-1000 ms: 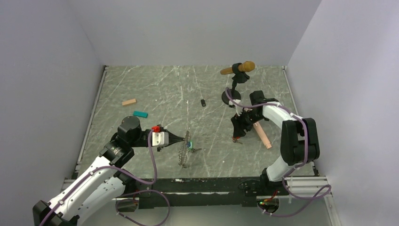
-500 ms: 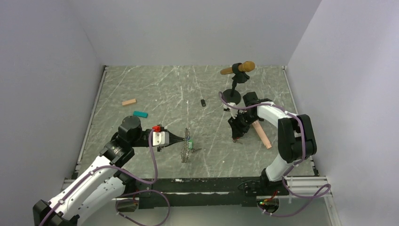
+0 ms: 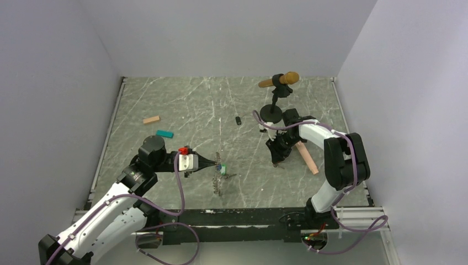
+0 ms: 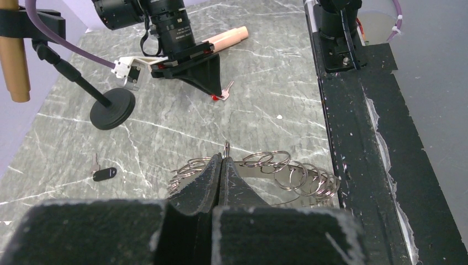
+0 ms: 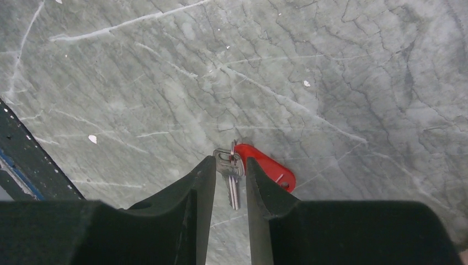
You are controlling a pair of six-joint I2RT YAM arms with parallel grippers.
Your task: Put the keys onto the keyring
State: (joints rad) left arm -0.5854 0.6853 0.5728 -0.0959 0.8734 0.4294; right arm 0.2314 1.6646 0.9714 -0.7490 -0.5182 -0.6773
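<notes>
My left gripper (image 3: 213, 164) is shut on one small ring of the keyring (image 3: 218, 180), a loop of thin metal rings that hangs from the jaws down to the table. The left wrist view shows the shut fingertips (image 4: 216, 165) with the rings (image 4: 287, 172) spread behind them. A green-tagged key (image 3: 223, 170) sits by the loop. My right gripper (image 3: 276, 157) points down at a metal key (image 5: 230, 171) with a red tag (image 5: 267, 165) lying on the table. Its jaws stand a narrow gap apart on either side of the key's head.
A brown rod on a black stand with a round base (image 3: 270, 113) is just behind the right gripper. A pink rod (image 3: 307, 157) lies to its right. A small black-tagged key (image 3: 238, 120) lies mid-table. Teal block (image 3: 164, 133) and tan block (image 3: 151, 119) lie at the left.
The right arm has swung left and its gripper has moved slightly down over the red-tagged key. The left gripper holds still; the hanging keyring has swayed a little.
</notes>
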